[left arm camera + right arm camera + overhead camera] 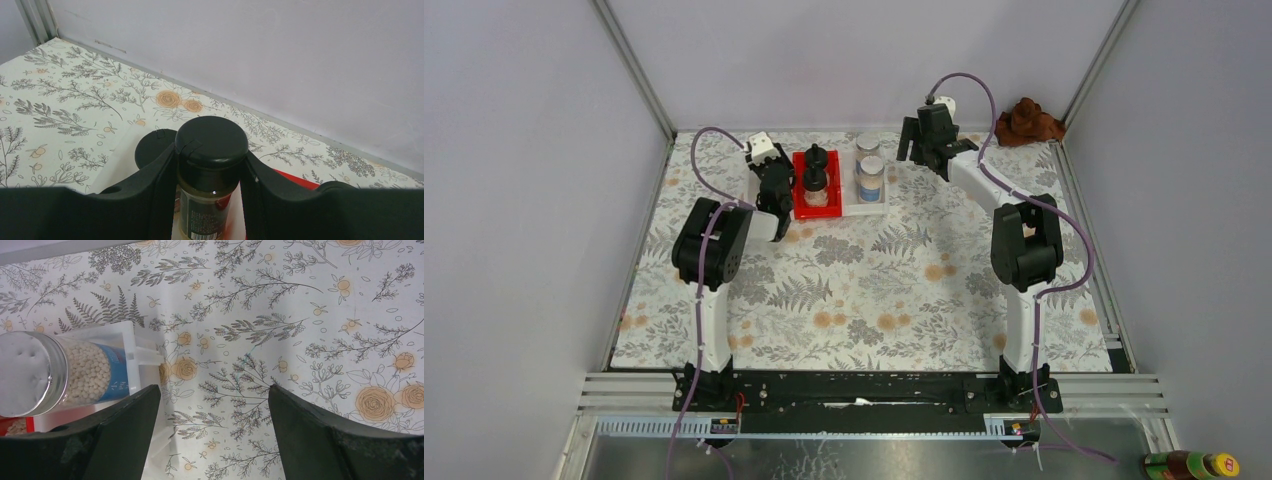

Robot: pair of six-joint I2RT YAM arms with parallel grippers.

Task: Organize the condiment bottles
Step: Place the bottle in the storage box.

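My left gripper (pixel 774 192) (pixel 210 162) is shut on the neck of a glass jar with a black cap (pixel 212 141), held upright over a white tray (pixel 120 165). A second black cap (pixel 152 147) stands just behind it. Both are hidden under the gripper in the top view. Two clear jars with black domed caps (pixel 815 170) stand in a red tray (pixel 802 205). Two silver-lidded, blue-labelled jars (pixel 870 165) stand in a white tray (pixel 886 200); one shows in the right wrist view (pixel 50 372). My right gripper (pixel 927 145) (pixel 215 405) is open and empty, right of that tray.
A crumpled brown cloth (pixel 1029 120) lies at the back right corner. A brown yellow-capped bottle (pixel 1192 465) lies off the mat at the bottom right. Enclosure walls run close behind the trays and along both sides.
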